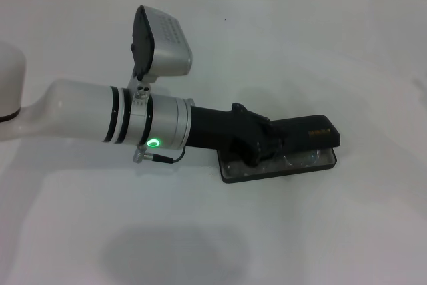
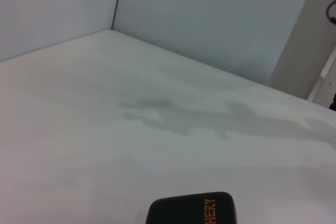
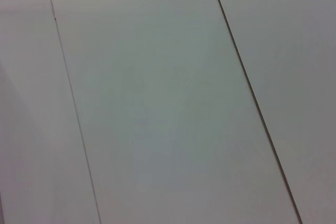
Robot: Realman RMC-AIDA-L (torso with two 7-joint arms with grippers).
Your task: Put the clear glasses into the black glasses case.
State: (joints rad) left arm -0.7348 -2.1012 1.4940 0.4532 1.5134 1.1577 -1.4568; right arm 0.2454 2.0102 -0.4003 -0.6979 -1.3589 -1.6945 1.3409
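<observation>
Reaching over the open black glasses case [image 1: 283, 155] in head view, left gripper [image 1: 257, 146] is at the lid, above the tray where the clear glasses [image 1: 300, 162] lie, mid white table [image 1: 347, 45]; fingers hidden, can't tell grip. Lid-closing step looks under way. Left wrist view: only lid w/ orange lettering. Right wrist view: blank wall, right arm unseen. Next, I'd judge: finish shutting lid, let go, lift clear.

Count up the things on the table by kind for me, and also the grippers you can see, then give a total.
Glasses cases: 1, the black glasses case, open, lid up.
Glasses: 1, the clear glasses, lying in the case's lower half.
Grippers: 1, the left gripper, down over the case; the right one is not in view.
Total: 3
</observation>
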